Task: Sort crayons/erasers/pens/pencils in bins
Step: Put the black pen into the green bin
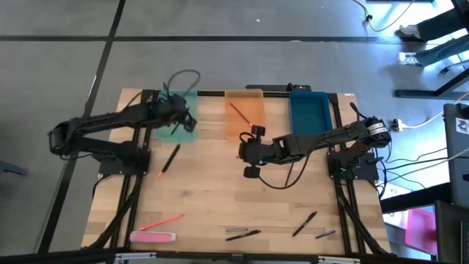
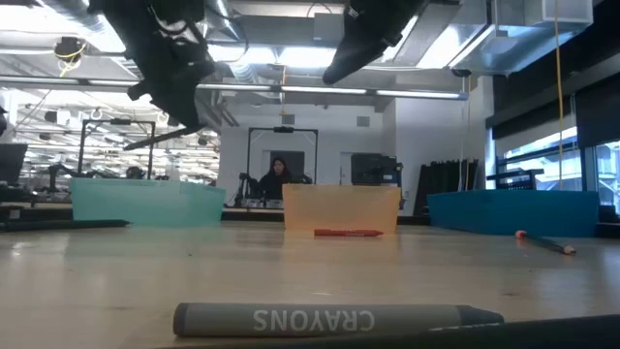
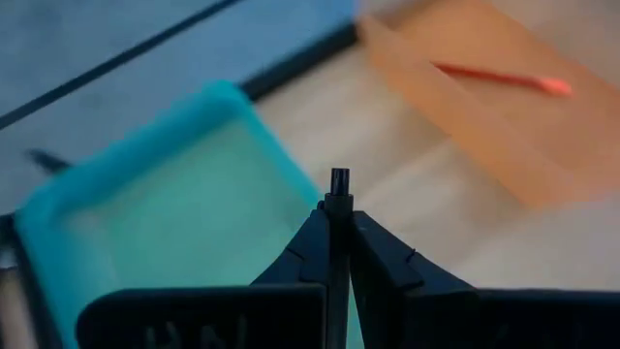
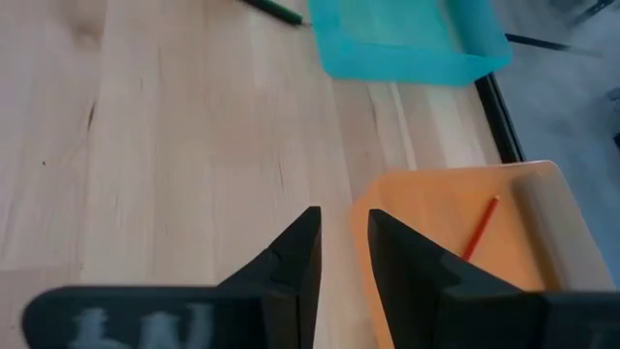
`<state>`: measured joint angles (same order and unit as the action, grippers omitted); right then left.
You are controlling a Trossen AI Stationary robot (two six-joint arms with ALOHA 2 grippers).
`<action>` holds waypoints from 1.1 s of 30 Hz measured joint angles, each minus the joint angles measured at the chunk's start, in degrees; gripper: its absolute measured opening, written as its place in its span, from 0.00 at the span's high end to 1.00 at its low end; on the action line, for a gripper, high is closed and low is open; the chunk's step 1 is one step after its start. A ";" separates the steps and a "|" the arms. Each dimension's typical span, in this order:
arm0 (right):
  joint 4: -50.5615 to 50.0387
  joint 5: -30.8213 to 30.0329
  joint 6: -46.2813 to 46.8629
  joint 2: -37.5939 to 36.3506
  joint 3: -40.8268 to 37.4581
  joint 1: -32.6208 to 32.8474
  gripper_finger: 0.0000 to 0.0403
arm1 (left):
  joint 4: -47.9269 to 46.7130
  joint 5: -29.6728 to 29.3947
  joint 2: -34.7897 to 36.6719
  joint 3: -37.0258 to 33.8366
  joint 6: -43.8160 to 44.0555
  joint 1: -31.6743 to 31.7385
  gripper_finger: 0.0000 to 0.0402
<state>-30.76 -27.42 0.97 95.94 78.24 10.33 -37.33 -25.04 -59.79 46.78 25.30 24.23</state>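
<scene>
My left gripper [image 3: 339,211] is shut on a slim black pen and hovers over the teal-green bin [image 3: 184,213] at the table's far left [image 1: 180,117]. My right gripper [image 4: 341,228] is open, with nothing between its fingers. It stands above the table by the near edge of the orange bin [image 4: 436,213], mid-table [image 1: 249,150]. A red stick [image 4: 480,228] lies inside the orange bin [image 1: 244,121]. The blue bin [image 1: 308,110] sits to its right. A pink eraser [image 1: 152,236] lies flat near the table's near left corner. My left gripper pinches the black pen between its two fingers, and the pen runs along the fingers rather than across them. A short end [image 3: 339,179] sticks out past the fingertips. The pen is lifted clear, above the teal-green bin.
Loose on the table are a dark pencil with a red tip [image 1: 170,158], a pink stick [image 1: 165,221], black pens [image 1: 242,235] [image 1: 304,224] and a short stick [image 1: 326,235]. A grey crayon [image 2: 339,318] lies at the near edge. A person sits far behind the table [image 2: 278,179].
</scene>
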 joint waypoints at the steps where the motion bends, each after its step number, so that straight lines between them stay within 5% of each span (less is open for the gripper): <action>1: 0.39 -0.02 0.00 0.00 0.00 0.00 0.77 | 0.42 -0.05 -0.07 0.00 -0.27 1.83 0.97; 13: 1.55 -4.52 0.25 0.00 0.00 -0.02 0.77 | 0.36 0.16 -6.93 0.00 -0.49 16.43 0.97; 33: 1.62 -4.48 0.46 0.00 0.00 -0.02 0.77 | 4.49 2.22 -21.87 0.00 -3.20 22.12 0.97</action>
<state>-29.15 -31.90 1.43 95.94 78.24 10.31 -32.85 -22.82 -81.66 46.78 22.10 46.35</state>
